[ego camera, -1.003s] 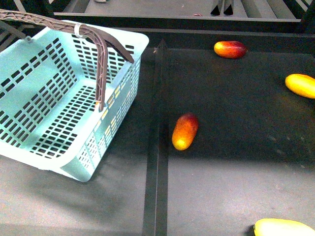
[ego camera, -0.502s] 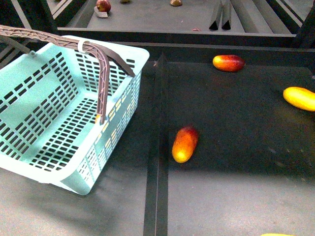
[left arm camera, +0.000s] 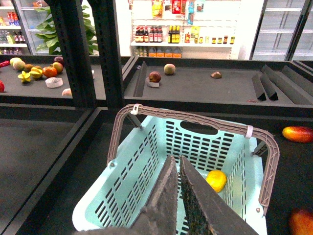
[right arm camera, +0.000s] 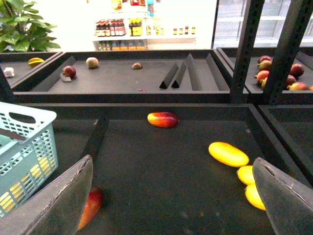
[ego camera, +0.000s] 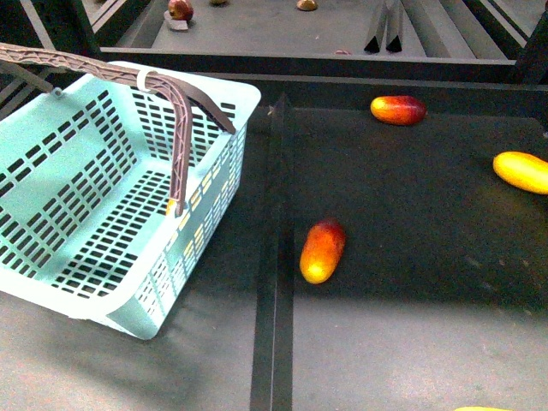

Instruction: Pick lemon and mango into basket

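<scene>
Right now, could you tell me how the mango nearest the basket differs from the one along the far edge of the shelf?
The near mango lies close to the basket by the divider rail, while the far mango sits well away from it. The near mango lies pointing away from the camera; the far mango lies crosswise. The near mango has a yellow lower end; the far mango is redder. Both are elongated, red and yellow.

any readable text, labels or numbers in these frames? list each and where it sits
None can be read.
Bottles and packets on the store shelves behind the left tool: labels too small and blurred.
The same shelves behind the right tool: overexposed, nothing legible.
Basket: white clip on its handle, no print visible.
Fruit, including the mango: no stickers visible.
</scene>
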